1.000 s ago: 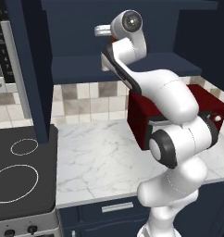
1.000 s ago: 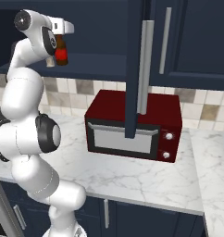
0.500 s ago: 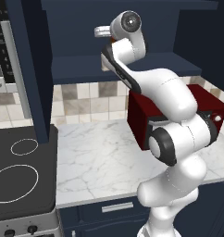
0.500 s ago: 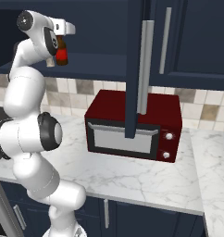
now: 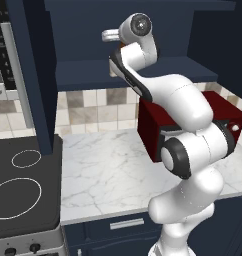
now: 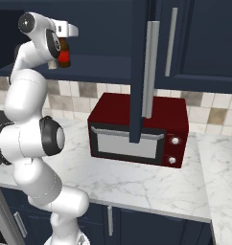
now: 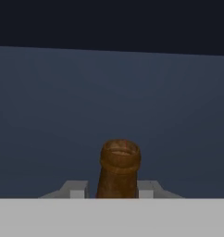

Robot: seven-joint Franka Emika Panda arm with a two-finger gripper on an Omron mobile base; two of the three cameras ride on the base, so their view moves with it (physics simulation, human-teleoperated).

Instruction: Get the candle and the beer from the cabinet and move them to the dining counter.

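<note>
In the hand view my gripper [image 7: 115,190] sits at the bottom centre of the frame, and the brown neck of the beer [image 7: 118,169] rises straight up between its two pale finger blocks, which stand just beside the glass on either side. The jaws are still open around the bottle neck, with a gap showing on the left. Behind the bottle is the flat navy back wall of the cabinet [image 7: 109,102], darker towards the top of the frame.

In the right base view the gripper [image 6: 64,42] is at the upper left, reaching into the open cabinet [image 6: 103,43]. The beer [image 6: 64,55] stands just under the hand there, its red label showing, on the navy shelf. A small pale shape, which may be the candle [image 6: 52,64], peeks out just left of the bottle, mostly hidden by my arm.

In the left base view the white wrist fills the upper middle and blocks the bottle; a pale beige patch [image 5: 113,70] shows at the shelf edge beside it.

Below the shelf lie a beige tile backsplash [image 6: 79,93], a marble worktop [image 5: 108,170], a red microwave [image 6: 137,129] at centre right, and a black stovetop [image 5: 18,190] at lower left
</note>
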